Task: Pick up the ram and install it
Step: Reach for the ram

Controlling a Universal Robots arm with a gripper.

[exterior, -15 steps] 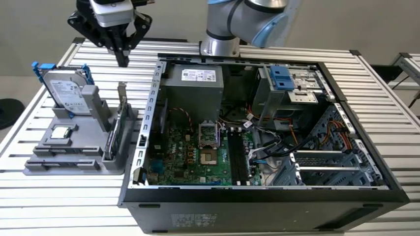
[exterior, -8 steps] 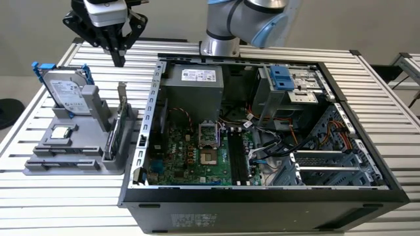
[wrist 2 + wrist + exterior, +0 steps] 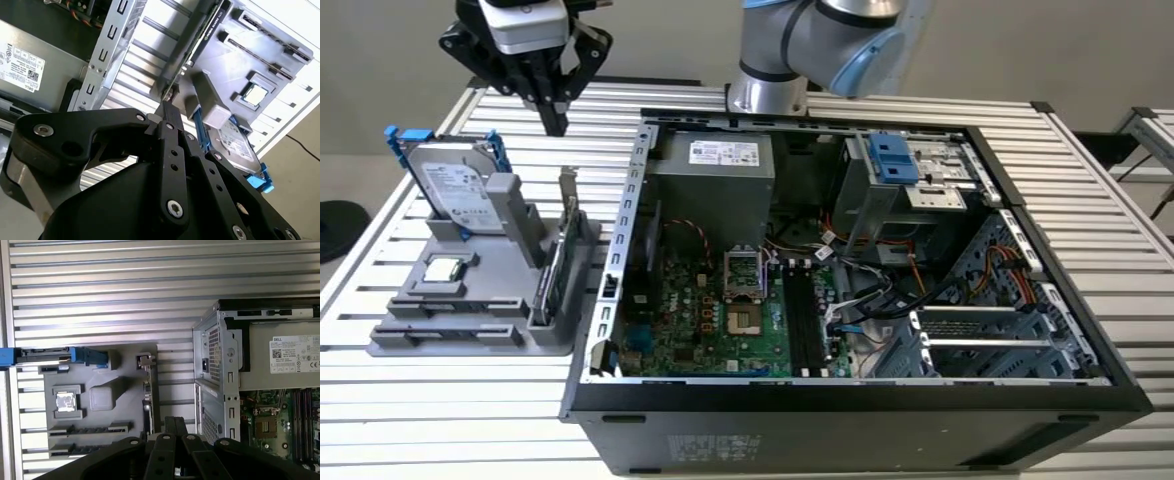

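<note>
Hovering shut and empty over the table (image 3: 440, 400) near the grey holder (image 3: 467, 346), the hand (image 3: 556, 122) seems at the approach step; the ram (image 3: 95, 429), apparently edge-up in a holder slot, would need the hand opened and squared to it.

Table (image 3: 1107, 180) is ribbed bare metal, brushed-looking and a bit shiny. The parts holder (image 3: 467, 340) looks like matt grey plastic, slightly rough. Hard drive (image 3: 454, 185) has a smooth silver metal lid with glossy blue plastic rails. PC case (image 3: 854, 425) — matt black outside, dull bare sheet metal inside, perforated in spots. Gripper (image 3: 555, 125) is matt black with shiny screw heads.
</note>
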